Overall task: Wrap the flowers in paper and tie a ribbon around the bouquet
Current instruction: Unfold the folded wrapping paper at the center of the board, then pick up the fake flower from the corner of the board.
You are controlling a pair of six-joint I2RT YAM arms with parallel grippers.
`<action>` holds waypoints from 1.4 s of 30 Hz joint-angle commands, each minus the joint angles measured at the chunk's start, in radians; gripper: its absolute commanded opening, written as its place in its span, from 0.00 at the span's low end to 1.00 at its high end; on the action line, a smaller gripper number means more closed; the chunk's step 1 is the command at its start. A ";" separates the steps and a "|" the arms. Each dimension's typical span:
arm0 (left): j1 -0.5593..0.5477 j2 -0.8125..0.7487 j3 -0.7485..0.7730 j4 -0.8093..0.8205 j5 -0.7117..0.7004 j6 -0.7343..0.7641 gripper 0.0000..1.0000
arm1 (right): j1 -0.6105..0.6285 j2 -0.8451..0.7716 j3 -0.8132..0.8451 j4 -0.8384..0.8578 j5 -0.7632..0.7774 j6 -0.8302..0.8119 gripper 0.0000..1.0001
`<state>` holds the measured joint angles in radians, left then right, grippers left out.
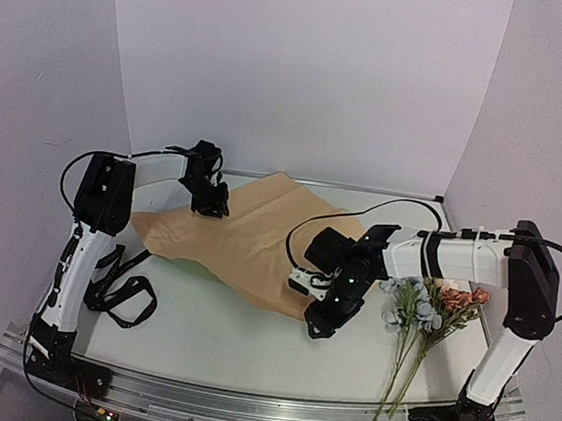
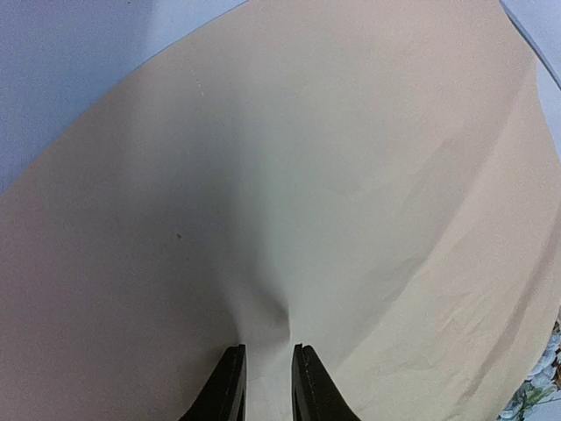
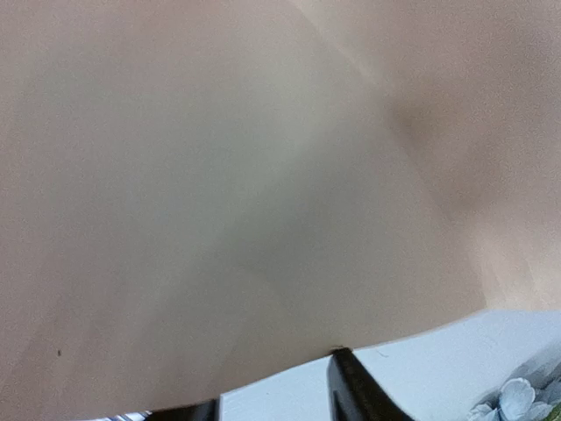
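Note:
The paper (image 1: pixel 248 232) lies spread over the middle of the table with its tan face up. My left gripper (image 1: pixel 209 203) sits on its far left part. In the left wrist view the paper (image 2: pixel 307 175) puckers into a crease between the narrow-set fingers of the left gripper (image 2: pixel 267 351), which is slightly open. My right gripper (image 1: pixel 317 325) is at the sheet's near right edge. Its fingers stand apart in the right wrist view, with the paper's edge (image 3: pixel 219 175) at the tips of the right gripper (image 3: pixel 276 381) and bare table between them. The flowers (image 1: pixel 432 307) lie to the right, stems toward the near edge. The black ribbon (image 1: pixel 121 294) is looped at the left.
White backdrop walls close the table at the back and both sides. An aluminium rail (image 1: pixel 241 402) runs along the near edge by the arm bases. A black cable (image 1: pixel 310 224) arcs over the paper from the right arm.

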<state>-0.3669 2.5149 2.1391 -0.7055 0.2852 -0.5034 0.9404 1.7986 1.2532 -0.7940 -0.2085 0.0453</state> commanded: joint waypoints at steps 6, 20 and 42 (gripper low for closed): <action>0.009 0.020 0.017 -0.033 -0.033 0.039 0.25 | 0.003 -0.249 -0.126 -0.032 0.076 0.113 0.89; 0.003 -0.159 0.016 0.011 0.034 0.060 0.47 | -0.006 -0.462 -0.209 -0.311 0.603 0.778 0.98; -0.097 -0.601 -0.617 0.325 0.186 -0.068 0.74 | -0.230 -0.541 -0.617 -0.037 0.367 1.023 0.98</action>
<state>-0.4485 2.0182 1.5702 -0.4662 0.4449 -0.5537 0.7238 1.2526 0.6844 -0.9527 0.2247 1.0247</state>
